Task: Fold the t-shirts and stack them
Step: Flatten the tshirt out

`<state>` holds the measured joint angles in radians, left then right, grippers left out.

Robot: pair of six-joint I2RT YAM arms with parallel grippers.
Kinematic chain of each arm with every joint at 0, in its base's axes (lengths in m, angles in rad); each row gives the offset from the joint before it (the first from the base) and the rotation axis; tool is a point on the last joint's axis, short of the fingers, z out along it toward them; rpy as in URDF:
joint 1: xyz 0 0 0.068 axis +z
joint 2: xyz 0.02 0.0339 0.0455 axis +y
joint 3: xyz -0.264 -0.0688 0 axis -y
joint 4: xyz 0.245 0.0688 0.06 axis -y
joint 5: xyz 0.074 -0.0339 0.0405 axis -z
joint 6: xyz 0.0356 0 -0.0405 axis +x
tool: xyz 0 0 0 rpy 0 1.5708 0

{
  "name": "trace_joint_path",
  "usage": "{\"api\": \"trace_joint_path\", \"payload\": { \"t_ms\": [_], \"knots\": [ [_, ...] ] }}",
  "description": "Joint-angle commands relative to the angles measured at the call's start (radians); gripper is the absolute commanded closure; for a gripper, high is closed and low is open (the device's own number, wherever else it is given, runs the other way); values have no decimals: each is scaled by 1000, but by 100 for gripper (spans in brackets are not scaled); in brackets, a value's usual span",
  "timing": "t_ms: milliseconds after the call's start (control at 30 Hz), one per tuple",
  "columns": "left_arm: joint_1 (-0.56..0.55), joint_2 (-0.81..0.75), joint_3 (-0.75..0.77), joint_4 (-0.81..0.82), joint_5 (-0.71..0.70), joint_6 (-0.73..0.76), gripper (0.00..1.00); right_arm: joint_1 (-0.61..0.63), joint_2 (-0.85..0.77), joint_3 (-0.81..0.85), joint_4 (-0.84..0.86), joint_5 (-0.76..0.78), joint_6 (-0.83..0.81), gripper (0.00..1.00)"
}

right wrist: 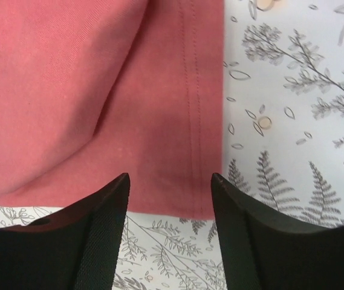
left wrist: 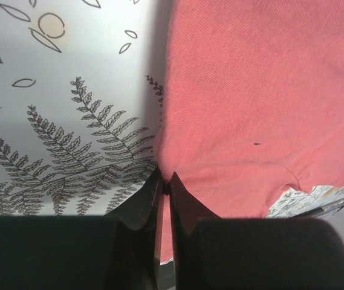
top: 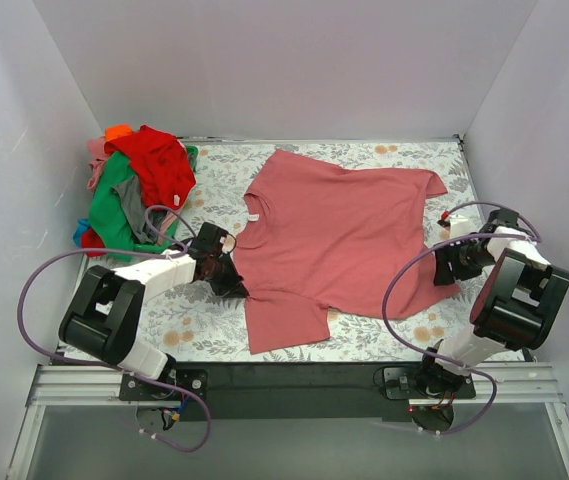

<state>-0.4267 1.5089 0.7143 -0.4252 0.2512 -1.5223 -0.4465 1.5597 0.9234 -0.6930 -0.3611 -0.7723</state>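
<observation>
Left gripper is on the left half of the worktop, at the left side of the pink tee, just nearer to us than the collar. In the left wrist view we see its jaws pressed together with a sliver of pink cloth between the tips, so it's pinching the tee's edge. Right gripper is close to the right edge, at the tee's hem. In the right wrist view the fingers are spread wide with nothing held, and the stitched hem lies just ahead of the gap on the cover. We can't tell if the tips touch the cloth. The tee lies mostly flat mid-worktop, collar toward the left edge, hem toward the right edge, one sleeve reaching toward the near edge. A small white tag shows at the collar. We see a few folds by the hem. Further back, the pile of other tees is bunched in the far-left corner, apart from the pink one: red tee on top, green tee under it, orange tee peeking out at the far end.
</observation>
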Motion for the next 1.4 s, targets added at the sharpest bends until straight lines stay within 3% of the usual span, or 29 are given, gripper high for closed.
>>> {"api": "trace_joint_path", "payload": {
  "t_ms": [0, 100, 200, 233, 267, 300, 600, 733, 800, 900, 1233, 1367],
  "knots": [
    [-3, -50, -29, 5, -46, 5, 97, 34, 26, -3, 23, 5, 25, 41],
    [-3, -88, -41, 6, -58, -2, 99, 48, 14, -35, 20, 11, 15, 50],
    [-3, -125, -52, 6, -59, -9, 100, 51, -15, -43, 4, 24, 5, 73],
    [-3, -136, -53, 6, -61, -10, 100, 51, -26, -40, -3, 21, 5, 89],
    [-4, -151, -56, 0, -64, -12, 100, 51, -39, -37, -13, 8, 2, 97],
    [-4, -160, -56, -1, -67, -15, 100, 51, -71, -23, -25, -1, 2, 99],
    [-1, -283, -42, -40, -116, -30, 100, 61, -210, 64, -79, -30, 42, 99],
    [0, -270, -33, -41, -99, -26, 100, 61, -116, 86, -74, 16, 73, 62],
    [0, -263, -30, -40, -81, -24, 100, 63, -87, 65, -30, 36, 85, 50],
    [2, -256, -35, -30, -47, -9, 100, 63, -67, 26, 42, 77, 99, 40],
    [2, -199, -16, -58, -30, 8, 100, 61, -63, -58, 155, 180, 59, 39],
    [2, -199, -12, -64, -40, 11, 100, 61, -56, -101, 151, 197, 33, 45]
  ]
}}
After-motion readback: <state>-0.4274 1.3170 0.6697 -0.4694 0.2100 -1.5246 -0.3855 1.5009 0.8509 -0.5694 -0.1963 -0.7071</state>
